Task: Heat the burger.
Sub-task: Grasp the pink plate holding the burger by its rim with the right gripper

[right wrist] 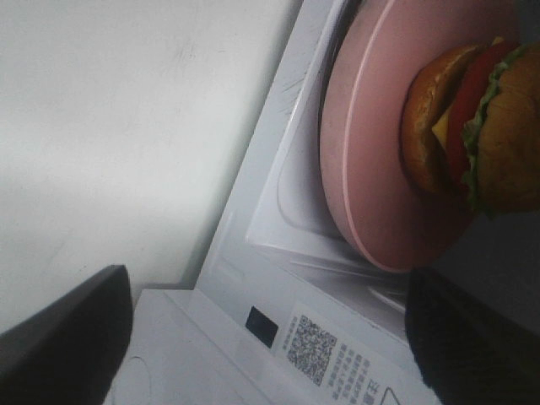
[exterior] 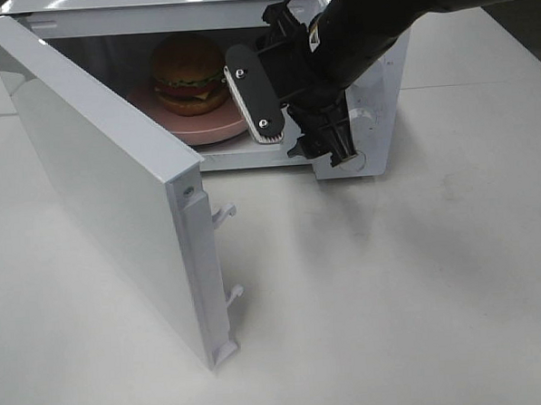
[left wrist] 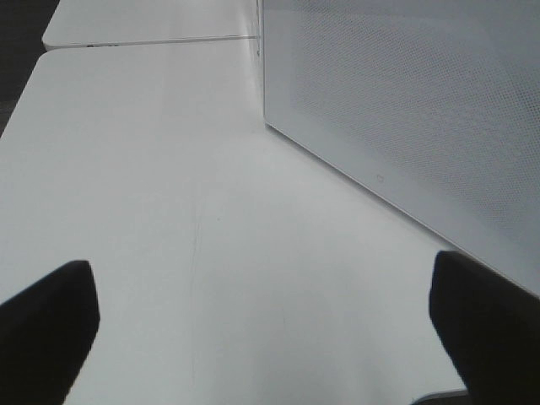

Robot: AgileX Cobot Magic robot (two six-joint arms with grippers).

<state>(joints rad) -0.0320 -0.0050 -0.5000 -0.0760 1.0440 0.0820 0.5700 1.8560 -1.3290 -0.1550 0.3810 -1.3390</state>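
Observation:
The burger [exterior: 189, 75] with its orange-brown bun sits on a pink dish [exterior: 203, 126] inside the open white microwave [exterior: 384, 79]. In the right wrist view the burger [right wrist: 472, 126] and the dish [right wrist: 371, 152] lie just inside the cavity's sill. My right gripper [exterior: 305, 142] hangs open at the right side of the opening, just outside the dish's rim, with nothing between its fingers [right wrist: 67, 337]. My left gripper [left wrist: 270, 337] is open and empty, low over the table beside the door's outer face [left wrist: 405, 110]. It is out of the exterior high view.
The microwave's door [exterior: 97, 175] stands swung out towards the front left, with its latch hooks [exterior: 224, 214] pointing right. The white table [exterior: 393, 296] spreads in front. The right arm [exterior: 379, 15] reaches in from the upper right across the control panel.

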